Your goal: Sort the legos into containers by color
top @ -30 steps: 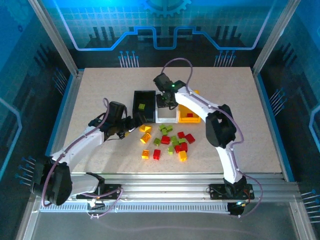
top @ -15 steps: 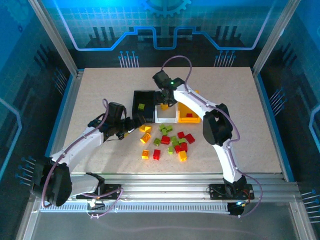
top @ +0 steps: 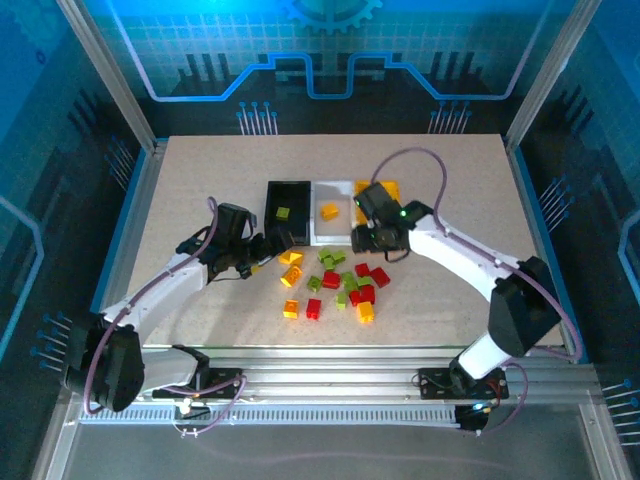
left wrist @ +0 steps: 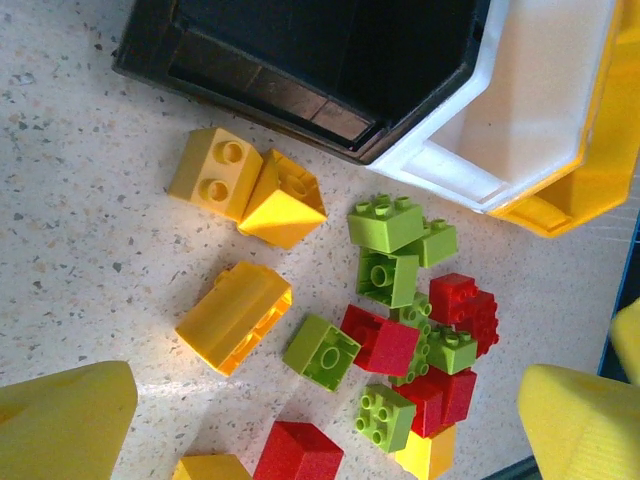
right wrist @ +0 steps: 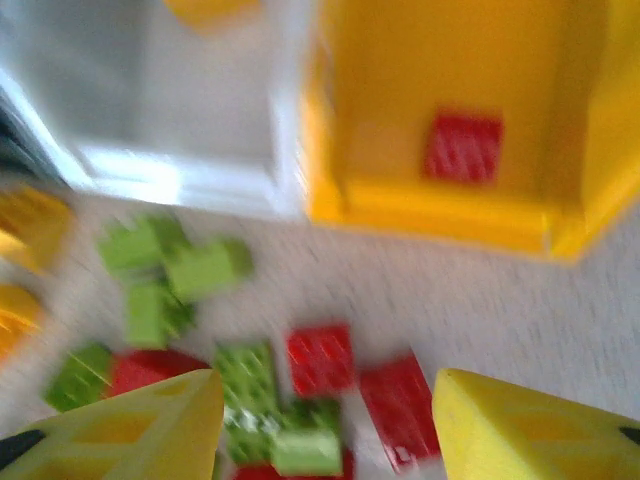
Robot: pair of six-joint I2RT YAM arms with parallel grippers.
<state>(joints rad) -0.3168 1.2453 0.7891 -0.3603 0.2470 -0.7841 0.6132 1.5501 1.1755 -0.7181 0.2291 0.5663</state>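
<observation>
We see arms bent inward, left claw (top: 262, 250) wide, right claw (top: 378, 243) parted, by blocks (top: 340, 280) six o'clock of bins (top: 335, 228); speckled surface (top: 200, 180).

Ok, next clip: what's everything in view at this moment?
Black bin: one, left end of the bin row, one green lego inside.
White bin: one, middle of the row, one yellow-orange lego inside.
Yellow bin: one, right end of the row, one red lego inside.
Loose legos: about seventeen, red, green and yellow-orange, clustered on the table in front of the bins.
Table: one, beige speckled.
Left gripper: one, yellow fingers, open, at the cluster's left side.
Right gripper: one, yellow fingers, open, above the cluster in front of the yellow bin.
</observation>
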